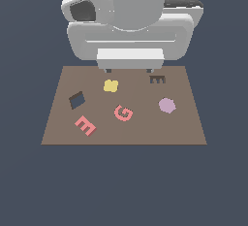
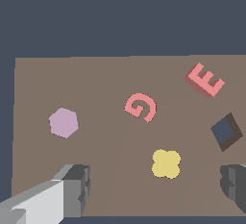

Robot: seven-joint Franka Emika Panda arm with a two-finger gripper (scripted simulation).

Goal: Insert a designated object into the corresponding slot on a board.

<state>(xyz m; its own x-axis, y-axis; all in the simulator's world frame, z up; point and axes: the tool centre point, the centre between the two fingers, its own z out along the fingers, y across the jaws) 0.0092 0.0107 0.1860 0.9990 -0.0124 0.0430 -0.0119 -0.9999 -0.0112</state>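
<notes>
Board (image 1: 124, 128): flat matt brown, smooth, no grain or gloss.
E block (image 1: 85, 125): matt salmon-red, smooth, plastic-like.
G block (image 1: 123, 113): same matt salmon-red finish.
Yellow block (image 1: 111, 86): matt pale yellow.
Hexagon (image 1: 166, 105): matt lilac.
Arm housing (image 1: 128, 21): smooth white shell, soft sheen.
End effector (image 2: 153, 184): fingers (image 2: 77, 189) matt grey, smooth.

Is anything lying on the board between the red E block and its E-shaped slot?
Yes. The salmon G lies roughly on the straight line from the E block to the E-shaped slot. Lifting the block over it should avoid contact.
</notes>
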